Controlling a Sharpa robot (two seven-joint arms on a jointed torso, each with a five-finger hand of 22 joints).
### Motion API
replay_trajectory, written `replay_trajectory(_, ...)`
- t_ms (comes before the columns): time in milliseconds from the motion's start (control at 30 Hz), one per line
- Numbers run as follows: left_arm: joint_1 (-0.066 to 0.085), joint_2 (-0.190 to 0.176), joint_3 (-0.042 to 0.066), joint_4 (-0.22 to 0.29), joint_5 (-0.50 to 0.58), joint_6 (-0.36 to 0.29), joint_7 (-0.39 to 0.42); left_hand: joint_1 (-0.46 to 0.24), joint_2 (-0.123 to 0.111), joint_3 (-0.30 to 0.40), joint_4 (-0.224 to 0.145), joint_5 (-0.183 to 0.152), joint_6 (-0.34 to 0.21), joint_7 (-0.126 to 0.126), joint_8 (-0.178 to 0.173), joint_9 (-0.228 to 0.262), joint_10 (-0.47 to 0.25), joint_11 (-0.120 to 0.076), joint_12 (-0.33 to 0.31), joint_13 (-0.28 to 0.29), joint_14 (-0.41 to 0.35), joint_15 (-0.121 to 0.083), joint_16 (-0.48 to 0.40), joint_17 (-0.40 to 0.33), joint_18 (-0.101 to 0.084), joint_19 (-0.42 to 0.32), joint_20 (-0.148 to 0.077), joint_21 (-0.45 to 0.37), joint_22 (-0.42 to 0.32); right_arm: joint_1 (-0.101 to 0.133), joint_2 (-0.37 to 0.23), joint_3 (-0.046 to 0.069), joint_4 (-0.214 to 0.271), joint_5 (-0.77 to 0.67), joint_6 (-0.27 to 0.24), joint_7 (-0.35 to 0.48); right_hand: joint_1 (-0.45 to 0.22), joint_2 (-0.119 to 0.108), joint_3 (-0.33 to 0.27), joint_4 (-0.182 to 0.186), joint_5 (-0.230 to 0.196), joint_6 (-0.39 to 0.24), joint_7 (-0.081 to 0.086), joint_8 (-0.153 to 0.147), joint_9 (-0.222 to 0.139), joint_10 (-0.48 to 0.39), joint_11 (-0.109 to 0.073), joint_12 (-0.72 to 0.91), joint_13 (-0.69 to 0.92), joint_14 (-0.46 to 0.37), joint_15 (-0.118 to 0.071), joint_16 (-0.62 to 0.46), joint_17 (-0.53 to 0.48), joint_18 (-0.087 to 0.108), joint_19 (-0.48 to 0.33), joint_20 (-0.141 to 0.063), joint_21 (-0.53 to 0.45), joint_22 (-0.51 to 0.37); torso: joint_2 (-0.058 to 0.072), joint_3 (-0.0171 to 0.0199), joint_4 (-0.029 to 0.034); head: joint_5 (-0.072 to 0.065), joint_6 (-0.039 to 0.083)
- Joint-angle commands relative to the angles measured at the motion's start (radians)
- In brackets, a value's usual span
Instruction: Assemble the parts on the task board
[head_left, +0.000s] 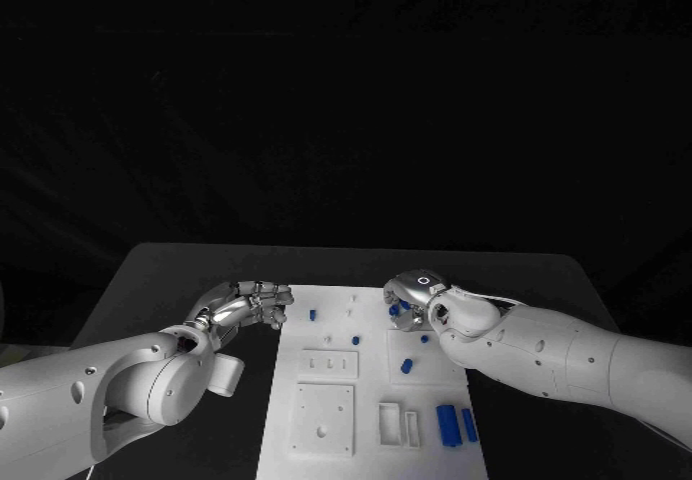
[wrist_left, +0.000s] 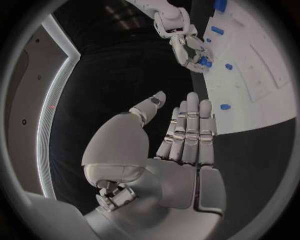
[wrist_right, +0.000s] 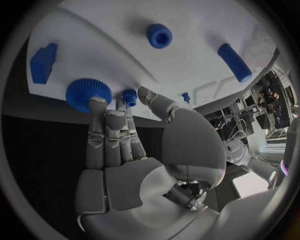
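Two gears at task board (head_left: 329, 380) far right corner: right hand (wrist_right: 122, 145) fingertips open at small blue gear (wrist_right: 129, 96) beside large gear (wrist_right: 88, 93). Left hand (wrist_left: 181, 145) flat, empty, off board edge. Seat small gear squarely, teeth meshed.

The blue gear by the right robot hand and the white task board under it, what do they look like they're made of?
The blue gear looks like moulded or printed plastic: uniform saturated blue, matte, with fine even teeth round its rim. The task board also appears plastic, though painted material can't be ruled out: plain white, smooth, dull sheen, with crisp raised and recessed panels. The right robot hand beside the gear looks like polished metal, silvery and reflective.
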Motion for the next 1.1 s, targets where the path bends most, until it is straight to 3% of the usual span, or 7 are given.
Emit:
replay_trajectory(33,0.001,0.000,0.000,0.004,0.004,0.016,0.004,-0.011,-0.002,0.003,-0.005,-0.006,-0.005,0.004,-0.006,-0.001,-0.001,0.009,-0.005,-0.001,-0.001,0.005,-0.004,0.002,0.022,0.002,-0.007,0.006,0.000,-0.013,-0.011,-0.008,-0.007,-0.007,0.068,-0.038,-0.001,-0.007,-0.006,0.000,-0.004,0.003,0.002,-0.005,-0.002,-0.064,0.053,-0.002,-0.003,-0.008,0.018,0.006,-0.002,0.048,-0.005,-0.005,-0.006,0.014,0.000,-0.0007,0.0003,0.000,0.000)
replay_trajectory(267,0.001,-0.003,0.000,0.005,0.004,0.015,0.004,-0.011,-0.002,0.004,-0.005,-0.006,-0.006,0.004,-0.006,-0.001,-0.001,0.009,-0.005,-0.001,-0.001,0.005,-0.004,0.002,0.023,0.002,-0.007,0.007,0.000,-0.013,-0.020,-0.008,0.004,-0.035,0.066,-0.055,0.024,0.004,0.011,-0.004,-0.006,0.009,-0.001,-0.001,0.001,-0.039,0.043,0.013,0.002,-0.008,0.009,0.010,-0.004,0.048,-0.001,-0.008,-0.006,0.013,0.001,-0.0006,-0.0005,0.000,0.001)
replay_trajectory(367,0.001,-0.004,0.000,0.005,0.004,0.016,0.003,-0.011,-0.002,0.004,-0.005,-0.006,-0.006,0.004,-0.006,-0.001,-0.001,0.009,-0.005,-0.001,-0.001,0.005,-0.004,0.002,0.023,0.002,-0.007,0.007,0.000,-0.012,-0.026,-0.008,0.012,-0.045,0.065,-0.062,0.058,0.021,0.032,-0.020,-0.003,0.017,-0.005,0.003,0.003,-0.009,0.033,0.026,0.011,-0.006,-0.002,0.014,-0.005,0.048,0.001,-0.011,-0.006,0.014,0.001,-0.0008,0.0001,-0.001,0.001)
replay_trajectory(533,0.001,-0.005,0.000,0.006,0.004,0.015,0.003,-0.011,-0.002,0.005,-0.006,-0.006,-0.005,0.004,-0.006,-0.001,-0.001,0.009,-0.005,-0.001,-0.001,0.005,-0.004,0.002,0.023,0.002,-0.007,0.007,0.000,-0.012,-0.026,-0.008,0.014,-0.049,0.057,-0.062,0.073,0.031,0.049,-0.032,-0.002,0.030,-0.009,0.008,0.006,0.016,0.025,0.035,0.021,-0.005,-0.008,0.017,-0.007,0.048,0.002,-0.008,-0.004,0.016,0.002,-0.0009,-0.0002,-0.002,0.001)
replay_trajectory(1100,0.001,-0.002,0.000,0.004,0.004,0.017,0.003,-0.011,-0.002,0.006,-0.006,-0.006,-0.005,0.003,-0.006,-0.001,0.000,0.008,-0.006,-0.001,-0.001,0.005,-0.004,0.002,0.023,0.002,-0.007,0.007,0.000,-0.013,-0.013,-0.008,0.028,-0.019,0.084,-0.044,0.039,0.021,0.036,-0.022,-0.005,0.039,-0.013,0.010,0.009,0.035,0.018,0.037,0.034,-0.004,-0.016,0.020,-0.011,0.048,0.006,-0.006,0.000,0.017,0.003,-0.0015,0.0013,-0.007,0.001)
